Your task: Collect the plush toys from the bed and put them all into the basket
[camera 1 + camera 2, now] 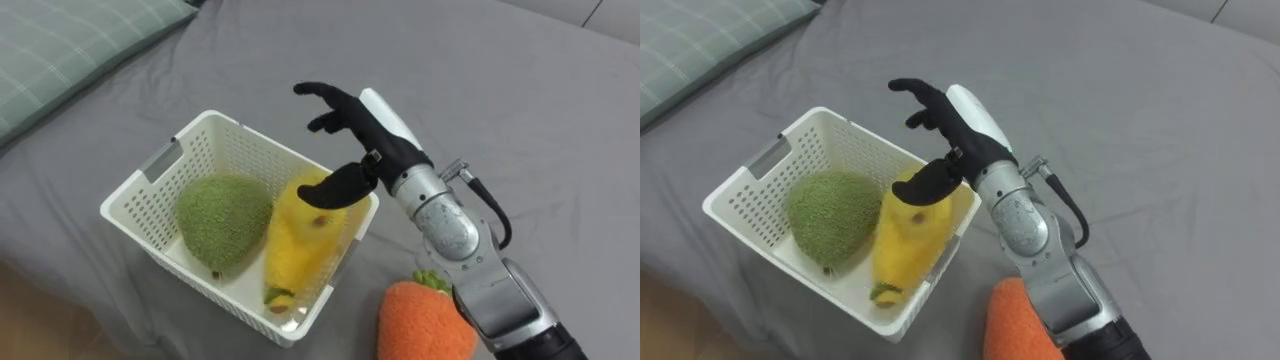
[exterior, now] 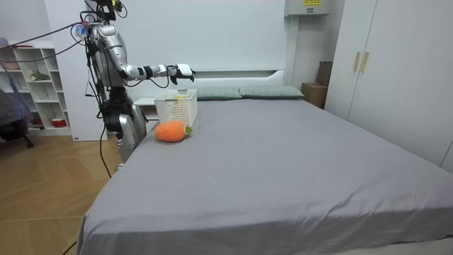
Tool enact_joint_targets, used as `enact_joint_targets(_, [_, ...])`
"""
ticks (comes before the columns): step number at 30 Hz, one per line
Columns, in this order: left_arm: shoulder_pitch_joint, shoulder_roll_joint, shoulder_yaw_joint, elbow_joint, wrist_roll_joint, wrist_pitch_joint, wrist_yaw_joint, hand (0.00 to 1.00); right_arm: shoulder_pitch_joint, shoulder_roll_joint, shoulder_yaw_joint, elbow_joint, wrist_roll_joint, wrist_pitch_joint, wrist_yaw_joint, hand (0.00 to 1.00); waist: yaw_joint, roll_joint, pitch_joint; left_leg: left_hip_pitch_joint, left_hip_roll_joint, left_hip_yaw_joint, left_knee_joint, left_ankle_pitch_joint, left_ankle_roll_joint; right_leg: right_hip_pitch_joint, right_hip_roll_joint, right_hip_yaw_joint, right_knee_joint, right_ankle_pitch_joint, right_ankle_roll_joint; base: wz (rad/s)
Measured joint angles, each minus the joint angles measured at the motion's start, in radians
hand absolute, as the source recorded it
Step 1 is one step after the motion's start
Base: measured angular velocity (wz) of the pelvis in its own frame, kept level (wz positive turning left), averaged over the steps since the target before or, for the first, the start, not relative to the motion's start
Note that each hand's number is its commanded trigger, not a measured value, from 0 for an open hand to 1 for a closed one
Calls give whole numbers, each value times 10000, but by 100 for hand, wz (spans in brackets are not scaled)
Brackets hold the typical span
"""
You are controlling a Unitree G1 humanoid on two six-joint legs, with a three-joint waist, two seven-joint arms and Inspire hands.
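I judge I am at the end of a drop-off. My right robot hand (image 1: 365,140) hangs over the far right rim of the basket (image 1: 140,185), fingers spread and nearly straight, clamped on nothing. The thumb dips toward the upper end of the yellow toy (image 1: 295,240); I cannot tell whether it touches.

The basket stands on the bed (image 1: 500,100) close to the side edge where I stand, near the pillow (image 1: 70,50) at the head end. The yellow toy lies inside it, on its right side. Its long axis runs from the far right rim under my thumb down to the near corner, with the darker tip pointing at me. A green toy (image 1: 222,220) sits beside it, touching.

One toy is left out: the carrot (image 1: 425,325), on the bed just beside the basket, by the same side edge. Its leafy end points toward the middle of the bed and its orange body runs back toward me.

Next I should lift clear of the rim, draw back over the carrot and close across its body, not along its length.
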Motion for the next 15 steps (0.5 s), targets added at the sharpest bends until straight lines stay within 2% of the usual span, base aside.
enact_joint_targets(15, [0, -49, 64, -24, 566, -1, -27, 0, 1, -5, -2, -2, -160, 0, -15, 0, -20, -77, -19, -31, -9, -21, 26, 1, 1, 3, 6, -75, 0, 1, 0, 0])
